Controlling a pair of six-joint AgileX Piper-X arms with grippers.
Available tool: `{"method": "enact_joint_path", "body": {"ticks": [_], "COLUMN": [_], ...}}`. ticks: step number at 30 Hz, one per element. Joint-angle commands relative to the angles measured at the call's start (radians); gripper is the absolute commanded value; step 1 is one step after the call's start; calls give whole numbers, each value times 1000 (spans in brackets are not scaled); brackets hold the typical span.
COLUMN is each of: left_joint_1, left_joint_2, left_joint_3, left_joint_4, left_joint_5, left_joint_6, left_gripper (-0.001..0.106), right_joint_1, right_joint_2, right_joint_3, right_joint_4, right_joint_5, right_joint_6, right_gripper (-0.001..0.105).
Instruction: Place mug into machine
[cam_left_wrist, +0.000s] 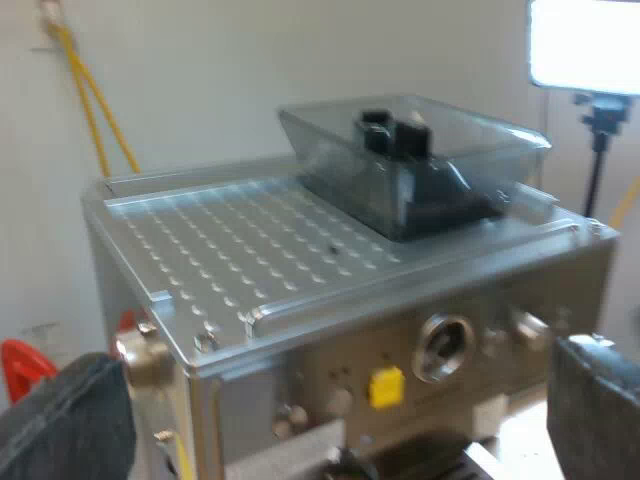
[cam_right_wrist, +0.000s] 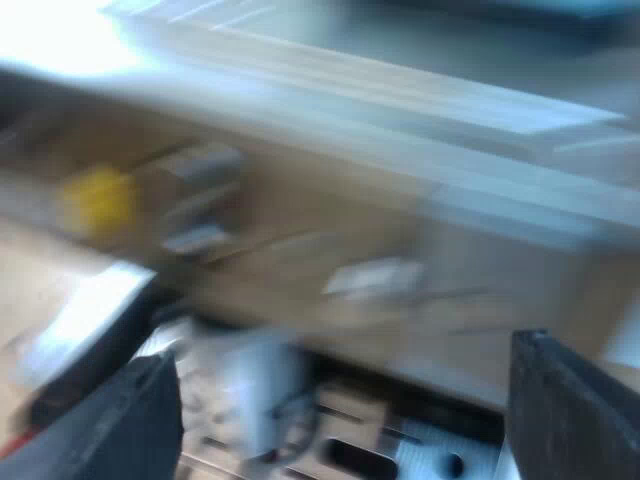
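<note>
Nearest, both pairs are open and hold nothing: the left fingers (cam_left_wrist: 70, 420) stand wide apart, and so do the right fingers (cam_right_wrist: 565, 400). Between the right fingers, just above the tray (cam_right_wrist: 420, 460), is a pale blur that may be the mug (cam_right_wrist: 255, 385); I cannot tell for sure. Beyond the left fingers rises the machine (cam_left_wrist: 330, 300), with the hopper (cam_left_wrist: 420, 160) on top. My judgement: confirm the mug first, grip its body squarely, keep it upright, and centre it on the tray.

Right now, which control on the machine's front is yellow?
The small square button beside the big round dial; the dial and the other knobs are silver metal.
</note>
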Motion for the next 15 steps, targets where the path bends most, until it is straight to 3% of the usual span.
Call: {"method": "enact_joint_path", "body": {"ticks": [1, 4, 8, 9, 11, 15], "left_joint_1": [49, 122, 183, 241, 418, 474], "left_joint_2": [54, 97, 119, 135, 159, 153], "left_joint_3": [-22, -26, -26, -26, -26, -26], "left_joint_4": [-33, -52, -57, -57, -41, -15], "left_joint_5": [16, 105, 142, 173, 311, 319], "left_joint_6": [-7, -7, -10, -10, -23, -35], "left_gripper": [85, 85, 85, 85, 85, 85], "right_joint_1": [-222, -356, -515, -605, -694, -771], "right_joint_2": [-88, -140, -190, -205, -219, -226], "right_joint_3": [-8, -6, -6, -6, -4, -4], "right_joint_4": [96, 142, 190, 216, 240, 261], "right_joint_5": [-93, -128, -208, -251, -293, -324], "right_joint_6": [-3, -47, -90, -103, -131, -144], "right_gripper": [69, 69, 69, 69, 69, 69]}}
